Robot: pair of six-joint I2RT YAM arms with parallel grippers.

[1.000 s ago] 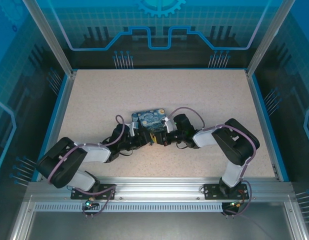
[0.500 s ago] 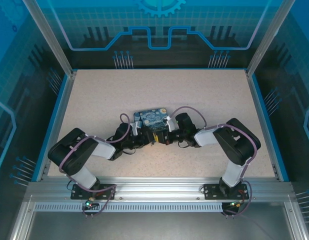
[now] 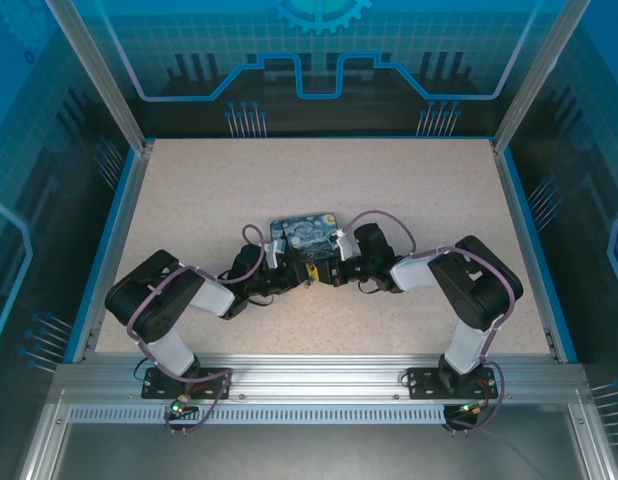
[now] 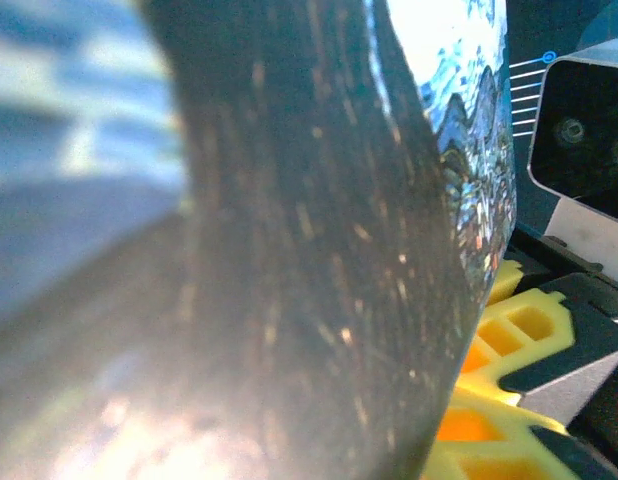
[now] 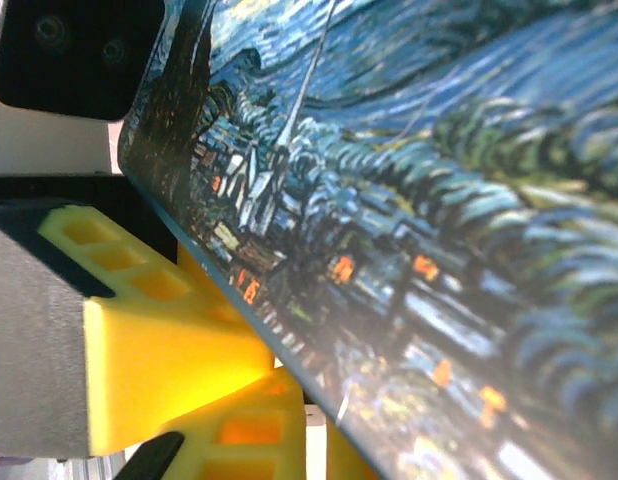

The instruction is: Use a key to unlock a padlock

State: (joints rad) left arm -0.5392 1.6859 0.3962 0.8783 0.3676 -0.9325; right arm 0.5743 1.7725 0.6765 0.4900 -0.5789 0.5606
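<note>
Speckled table [image 3: 409, 200] carries box [image 3: 302, 232] at centre; left gripper [image 3: 292, 275] and right gripper [image 3: 326, 272] meet tip to tip at its near edge. Jaw opening: left cannot tell, right nearly closed. Likely between tips: padlock, key, too small to discern

In the top view, the left arm [image 3: 174, 300] and right arm [image 3: 459, 280] fold inward from the lower corners, elbows out. The left gripper [image 3: 293, 278] and right gripper [image 3: 325, 272] face each other, nearly touching, at frame centre. How far the left jaws are spread is unclear; the right jaws are nearly closed.
</note>
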